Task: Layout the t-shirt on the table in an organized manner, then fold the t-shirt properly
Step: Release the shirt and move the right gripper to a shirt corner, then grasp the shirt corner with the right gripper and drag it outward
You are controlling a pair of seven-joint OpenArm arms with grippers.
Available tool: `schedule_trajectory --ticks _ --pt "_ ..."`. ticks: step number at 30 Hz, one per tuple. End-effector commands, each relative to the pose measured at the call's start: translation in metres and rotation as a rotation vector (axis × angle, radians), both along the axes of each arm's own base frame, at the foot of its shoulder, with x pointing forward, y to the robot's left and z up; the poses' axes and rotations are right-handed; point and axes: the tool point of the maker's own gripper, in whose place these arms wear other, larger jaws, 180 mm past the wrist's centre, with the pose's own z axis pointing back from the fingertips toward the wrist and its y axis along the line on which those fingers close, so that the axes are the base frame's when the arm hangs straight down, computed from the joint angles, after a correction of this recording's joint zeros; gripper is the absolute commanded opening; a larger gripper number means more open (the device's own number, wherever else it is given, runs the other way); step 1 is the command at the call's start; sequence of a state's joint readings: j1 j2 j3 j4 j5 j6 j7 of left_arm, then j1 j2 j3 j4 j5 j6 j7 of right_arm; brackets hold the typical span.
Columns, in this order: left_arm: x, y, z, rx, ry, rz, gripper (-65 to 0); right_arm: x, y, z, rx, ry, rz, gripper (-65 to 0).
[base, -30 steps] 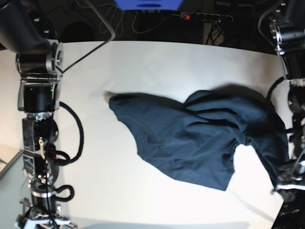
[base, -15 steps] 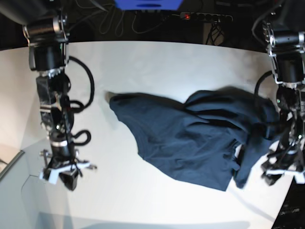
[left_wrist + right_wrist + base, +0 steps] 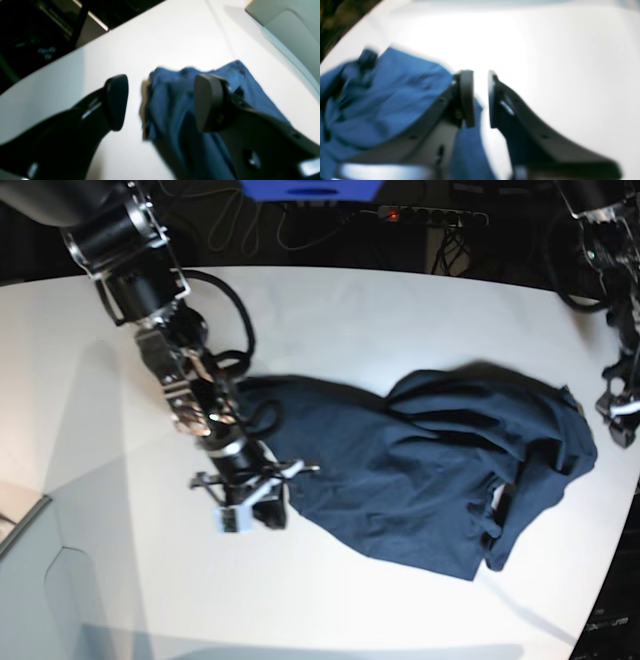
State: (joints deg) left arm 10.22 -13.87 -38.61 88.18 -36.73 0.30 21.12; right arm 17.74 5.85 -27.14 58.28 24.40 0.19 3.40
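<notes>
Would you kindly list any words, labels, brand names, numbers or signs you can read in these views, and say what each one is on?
There is no readable text in any view.
The t-shirt shows plain navy cloth; no neck label is visible.
The table is bare white, with no markings.
The power strip behind the table shows only a red light; any print on it is too small to read.
Both wrist views are blurred.

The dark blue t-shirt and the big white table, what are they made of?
The dark navy blue t-shirt looks like soft matte cloth, probably cotton: it lies in limp folds and wrinkles. The large white table looks like something hard and smooth, perhaps laminate or painted board: it is flat, even, and slightly shiny under the light. Which exactly, I cannot tell.
</notes>
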Motion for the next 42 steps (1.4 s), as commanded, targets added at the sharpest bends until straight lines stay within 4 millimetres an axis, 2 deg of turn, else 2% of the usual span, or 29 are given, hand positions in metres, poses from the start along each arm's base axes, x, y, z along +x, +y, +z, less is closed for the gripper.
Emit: schedule_trajectory --ticks 1,4,8,10,12,15,18,22,24,27,28,30,31,33,36,39,40,42 --pt "-0.002 0.005 0.022 0.040 -0.059 0.009 -24.8 0.013 0.006 0.010 0.001 -0.016 0.007 -65.0" --pt "-0.027 0.004 0.019 0.039 -0.047 0.042 -24.8 0.016 0.020 -0.016 -0.021 0.090 0.025 -65.0" --pt "-0.049 0.010 0.016 0.041 -0.031 0.086 -24.8 0.012 0.055 -0.027 0.014 0.148 0.170 -65.0" --pt "-0.054 0.015 0.016 0.045 -0.028 0.098 -24.8 0.010 0.064 -0.036 0.022 0.180 0.197 -65.0" --pt "-0.063 0.020 0.014 0.049 -0.012 0.115 -24.8 0.010 0.063 -0.049 0.010 0.226 0.190 -65.0" --pt "-0.065 0.021 0.013 0.050 -0.007 0.119 -24.8 0.012 0.051 -0.067 -0.020 0.286 0.165 -65.0" --pt "-0.070 0.021 0.009 0.050 0.008 0.120 -24.8 0.019 0.039 -0.068 -0.040 0.294 0.142 -65.0" --pt "-0.068 0.021 0.010 0.049 0.003 0.118 -24.8 0.035 -0.011 -0.067 -0.114 0.285 0.033 -65.0" --pt "-0.067 0.019 0.009 0.047 0.004 0.113 -24.8 0.040 -0.053 -0.070 -0.164 0.291 -0.086 -65.0" --pt "-0.069 0.015 -0.001 0.019 0.014 0.124 -24.7 0.043 -0.099 -0.070 -0.169 0.302 -0.221 -65.0" --pt "-0.070 0.015 -0.005 0.010 0.020 0.128 -24.7 0.043 -0.112 -0.070 -0.160 0.305 -0.258 -65.0" --pt "-0.067 0.014 -0.009 -0.003 0.018 0.133 -24.7 0.045 -0.123 -0.067 -0.127 0.302 -0.292 -65.0" --pt "-0.068 0.015 -0.011 -0.006 0.022 0.134 -24.7 0.046 -0.120 -0.065 -0.106 0.298 -0.277 -65.0" --pt "-0.071 0.016 -0.016 -0.011 0.035 0.139 -24.7 0.050 -0.099 -0.055 -0.053 0.263 -0.184 -65.0" --pt "-0.074 0.018 -0.017 -0.011 0.040 0.146 -24.8 0.049 -0.049 -0.034 0.019 0.192 -0.061 -65.0" --pt "-0.075 0.018 -0.017 -0.010 0.042 0.148 -24.9 0.048 -0.010 -0.012 0.062 0.131 0.002 -65.0" --pt "-0.078 0.019 -0.018 -0.007 0.050 0.147 -24.9 0.046 0.007 -0.008 0.065 0.120 0.036 -65.0" --pt "-0.082 0.020 -0.019 0.000 0.063 0.145 -24.9 0.038 0.033 -0.012 0.053 0.145 0.097 -65.0"
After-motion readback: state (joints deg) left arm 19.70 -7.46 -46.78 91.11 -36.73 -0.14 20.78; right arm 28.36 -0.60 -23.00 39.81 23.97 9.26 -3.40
